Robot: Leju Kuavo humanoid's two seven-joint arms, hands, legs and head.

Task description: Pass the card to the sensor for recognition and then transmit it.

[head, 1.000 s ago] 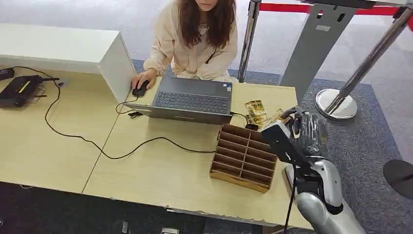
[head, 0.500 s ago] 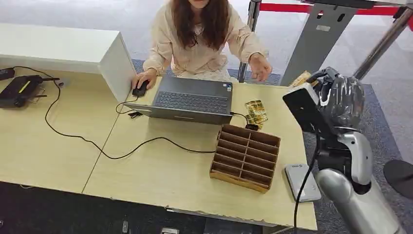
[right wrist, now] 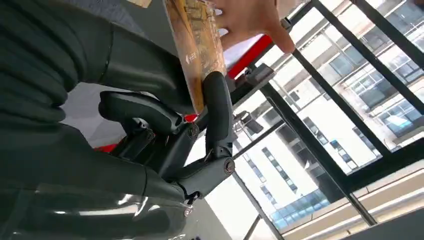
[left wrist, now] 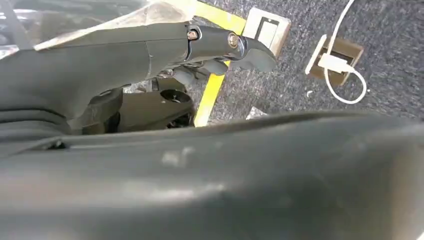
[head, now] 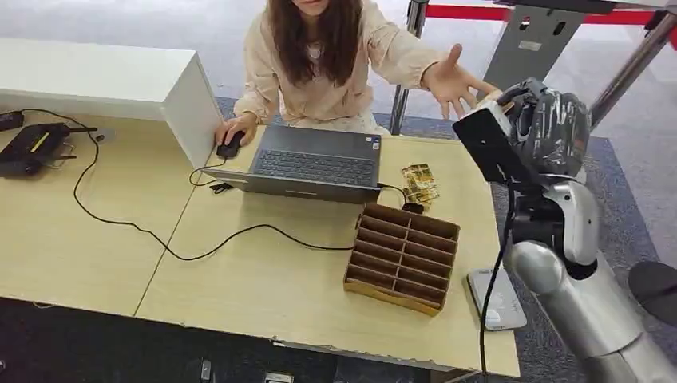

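The card (right wrist: pixel 197 45), golden-brown with printed patterning, stands pinched in the right hand (head: pixel 551 128), a dark finger pressed against its face and the thumb behind. That hand is raised above the far right corner of the table (head: pixel 263 279), beyond its edge, and a person's hand (head: pixel 455 78) reaches out open-palmed just beside it; in the right wrist view the person's fingertips lie at the card's upper edge, though whether they touch it cannot be told. The sensor (head: pixel 496 299), a flat pale grey pad, lies on the table's near right corner, partly behind the silver right arm and its black cable.

Next to the sensor sits a brown wooden organiser (head: pixel 403 257) divided into slots. A few more golden cards (head: pixel 419 183) lie between it and an open grey laptop (head: pixel 315 163), where the person sits with the other hand on a black mouse (head: pixel 230 146). A black cable (head: pixel 160 235) snakes across the light wood surface toward a black device (head: pixel 32 148) at the far left, by a white box (head: pixel 104 80).

The left hand (left wrist: pixel 200 50) hangs low over dark grey carpet with a yellow stripe, its fingers extended and holding nothing. Past the table stand chromed stanchions (head: pixel 551 163) with a red belt; the right wrist view looks up at large windows.
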